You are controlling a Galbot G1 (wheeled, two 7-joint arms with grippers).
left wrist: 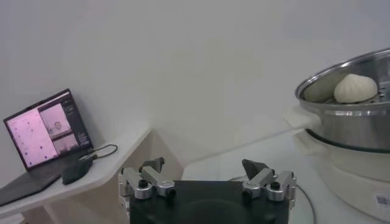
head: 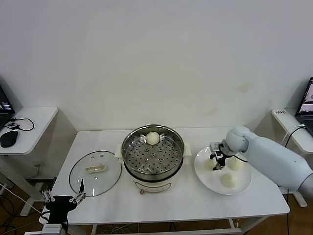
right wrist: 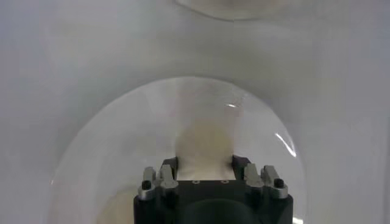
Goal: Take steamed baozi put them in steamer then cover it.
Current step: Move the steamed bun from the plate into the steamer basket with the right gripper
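The steel steamer (head: 153, 156) stands mid-table with one baozi (head: 153, 138) on its perforated tray; both show in the left wrist view, steamer (left wrist: 356, 125) and baozi (left wrist: 355, 89). Three more baozi lie on a white plate (head: 208, 180) to its right. My right gripper (head: 217, 162) is down on the plate, shut on the nearest-left baozi (right wrist: 204, 140), which sits between its fingers (right wrist: 239, 162). The other two baozi (head: 236, 164) (head: 228, 180) lie free. The glass cover (head: 95, 172) lies flat left of the steamer. My left gripper (head: 62, 198) hangs open and empty off the table's front left corner.
A side desk (head: 29, 122) with a mouse and cables stands at the far left; a laptop (left wrist: 46, 131) sits on it. Another laptop (head: 307, 103) is at the far right edge. The wall is close behind the table.
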